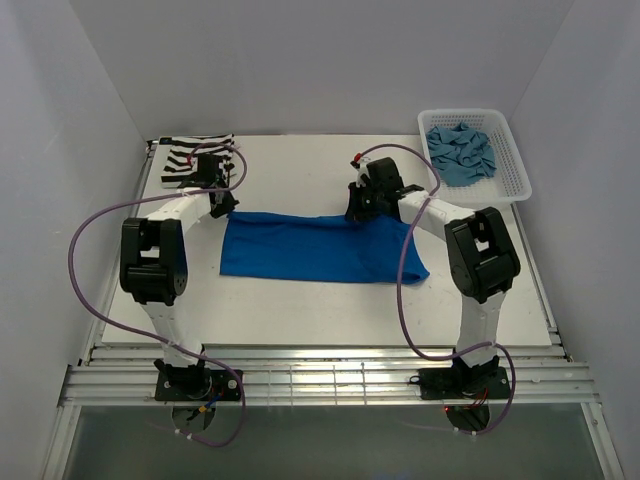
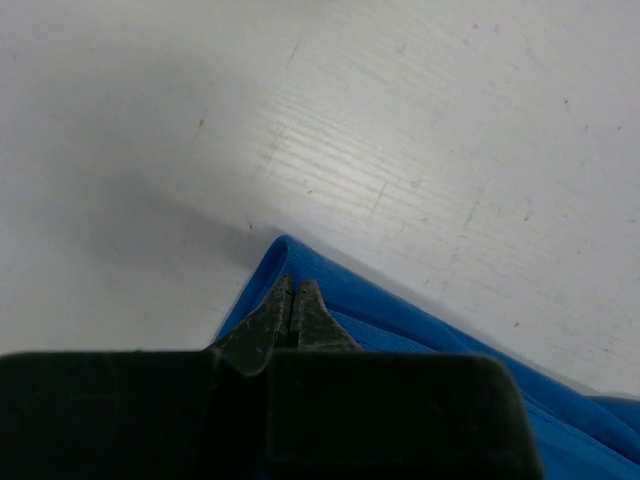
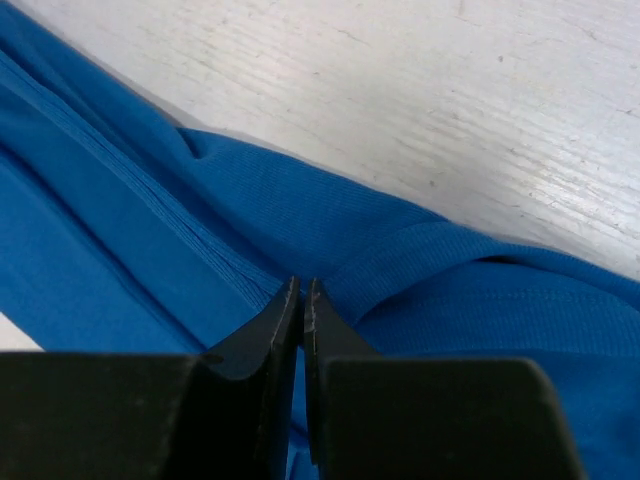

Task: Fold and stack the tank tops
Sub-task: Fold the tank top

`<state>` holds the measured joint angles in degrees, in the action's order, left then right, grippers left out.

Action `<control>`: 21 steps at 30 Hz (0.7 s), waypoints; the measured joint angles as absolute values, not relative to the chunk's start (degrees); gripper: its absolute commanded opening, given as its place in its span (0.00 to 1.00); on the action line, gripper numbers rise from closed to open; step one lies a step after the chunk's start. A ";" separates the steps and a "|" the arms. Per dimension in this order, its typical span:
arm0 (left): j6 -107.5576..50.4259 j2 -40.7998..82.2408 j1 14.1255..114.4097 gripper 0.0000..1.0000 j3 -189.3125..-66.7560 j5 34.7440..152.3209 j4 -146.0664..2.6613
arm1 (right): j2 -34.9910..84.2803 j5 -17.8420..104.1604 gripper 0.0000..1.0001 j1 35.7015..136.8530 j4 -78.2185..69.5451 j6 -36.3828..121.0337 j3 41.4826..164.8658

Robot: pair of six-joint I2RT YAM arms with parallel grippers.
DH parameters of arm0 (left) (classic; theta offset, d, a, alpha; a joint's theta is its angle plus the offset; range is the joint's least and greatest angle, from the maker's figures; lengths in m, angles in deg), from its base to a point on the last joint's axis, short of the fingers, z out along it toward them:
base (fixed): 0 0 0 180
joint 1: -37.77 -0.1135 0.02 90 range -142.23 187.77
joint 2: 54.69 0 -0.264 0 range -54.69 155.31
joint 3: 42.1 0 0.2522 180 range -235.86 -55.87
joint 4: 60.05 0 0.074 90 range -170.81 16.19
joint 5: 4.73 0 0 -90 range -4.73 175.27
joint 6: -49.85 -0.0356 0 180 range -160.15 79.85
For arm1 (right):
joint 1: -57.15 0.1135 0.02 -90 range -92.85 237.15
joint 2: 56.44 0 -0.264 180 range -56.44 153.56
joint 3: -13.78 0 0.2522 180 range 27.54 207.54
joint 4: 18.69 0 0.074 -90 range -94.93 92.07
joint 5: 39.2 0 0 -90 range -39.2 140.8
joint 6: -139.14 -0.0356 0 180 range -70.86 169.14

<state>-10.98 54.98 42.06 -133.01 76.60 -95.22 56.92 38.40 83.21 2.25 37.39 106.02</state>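
1. Royal blue tank top (image 1: 320, 250): it lies flat on the white table (image 1: 320, 170) as a long band that runs from one gripper to the other. Most of the cloth lies on the near side of both sets of fingertips.
2. Left gripper (image 2: 291, 285): the jaws are pressed together with no gap. They sit at the band's far left corner. In the left wrist view the blue hem passes in under the tips, and the corner reaches just past them. A shadow lies under that corner. The grip appears to be on the hem.
3. Right gripper (image 3: 301, 285): the jaws are closed to a hairline slit. They sit at the band's far edge, towards its right end. In the right wrist view a ribbed hem bunches up against the tips, and blue shows low in the slit. The cloth is pinched there.
4. Striped tank top (image 1: 190, 158): this black-and-white piece lies in a compact shape at the far left corner of the table. It is just beyond the left gripper and does not touch the blue cloth.
5. Teal tank top (image 1: 462, 150): it lies crumpled inside the white lattice basket (image 1: 515, 170). The basket stands beyond the right gripper and off to its right, well apart from it.
6. Bare table shows directly ahead of both sets of fingertips.
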 measured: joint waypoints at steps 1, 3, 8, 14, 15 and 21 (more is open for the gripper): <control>-10.96 54.46 42.06 0.00 -131.92 76.50 -95.06 | 56.29 38.35 0.08 83.30 2.01 37.35 105.36; -10.80 53.43 42.06 0.00 -129.84 76.19 -94.82 | 54.74 38.24 0.08 83.56 1.09 37.28 104.07; -10.34 51.27 42.06 0.00 -127.11 75.23 -94.73 | 52.27 38.16 0.08 84.26 -0.46 37.04 101.47; -9.43 48.18 42.06 0.00 -124.81 75.03 -94.30 | 51.92 38.24 0.08 84.94 -0.88 36.82 99.22; -9.19 47.81 42.06 0.00 -124.42 75.03 -94.30 | 51.92 38.24 0.08 85.01 -0.86 36.80 98.87; -7.28 46.76 42.06 0.00 -121.25 75.23 -94.32 | 51.29 38.44 0.08 85.47 -0.88 36.63 96.99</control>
